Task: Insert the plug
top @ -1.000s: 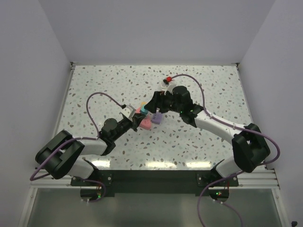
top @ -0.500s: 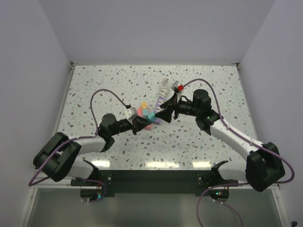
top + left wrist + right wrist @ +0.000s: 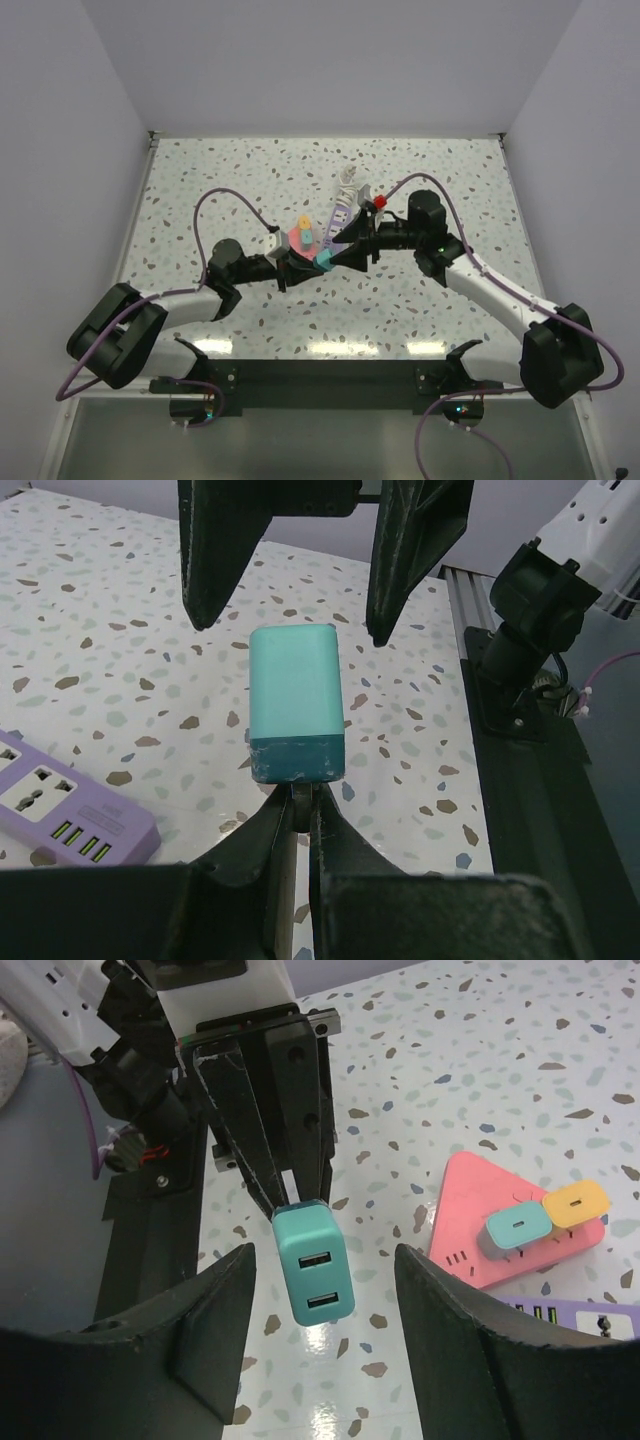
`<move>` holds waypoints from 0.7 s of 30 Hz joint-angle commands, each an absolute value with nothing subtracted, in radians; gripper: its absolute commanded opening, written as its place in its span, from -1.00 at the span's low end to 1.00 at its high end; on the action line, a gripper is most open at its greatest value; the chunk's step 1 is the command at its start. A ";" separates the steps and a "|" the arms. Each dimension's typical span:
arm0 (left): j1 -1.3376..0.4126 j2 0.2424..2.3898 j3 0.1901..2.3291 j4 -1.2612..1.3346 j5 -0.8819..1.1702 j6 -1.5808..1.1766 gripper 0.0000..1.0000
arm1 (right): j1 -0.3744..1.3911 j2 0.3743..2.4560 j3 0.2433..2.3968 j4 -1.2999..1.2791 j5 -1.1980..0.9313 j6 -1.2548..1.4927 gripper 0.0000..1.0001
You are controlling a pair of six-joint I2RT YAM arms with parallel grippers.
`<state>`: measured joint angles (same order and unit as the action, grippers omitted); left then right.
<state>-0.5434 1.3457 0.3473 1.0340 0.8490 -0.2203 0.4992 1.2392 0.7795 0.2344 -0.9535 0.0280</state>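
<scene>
Left gripper [image 3: 300, 805] is clamped shut on the prong end of the teal plug [image 3: 296, 702], so the plug sticks out from its tips toward the right arm, with its two USB ports facing that way. It's held roughly mid-table, just on the near-right side of the pink triangular power strip [image 3: 455, 1210]. Right gripper [image 3: 335, 257] has its fingers [image 3: 215, 1330] spread apart, one on each side of the plug, and there's a visible gap on both sides, so no contact. The pink strip has a yellow plug [image 3: 575, 1203] and a grey-teal plug [image 3: 517, 1228] sitting in it. A purple power strip [image 3: 70, 800] lies right beside the pink one on the speckled table [image 3: 450, 180], and a bundled white cord [image 3: 347, 185] lies further back.
</scene>
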 commanded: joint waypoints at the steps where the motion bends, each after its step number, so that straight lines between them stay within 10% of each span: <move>1: -0.531 1.319 0.368 1.114 0.893 -0.253 -1.00 | 0.503 1.252 0.802 0.209 -1.023 -0.026 0.20; 21: -0.526 1.333 0.373 1.124 0.891 -0.265 -1.00 | 0.546 1.292 0.830 0.207 -1.054 -0.035 -0.42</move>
<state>-0.5308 1.3365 0.3473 1.0641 0.8906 -0.2531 0.5385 1.2949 0.7952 0.1654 -1.0161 -0.0471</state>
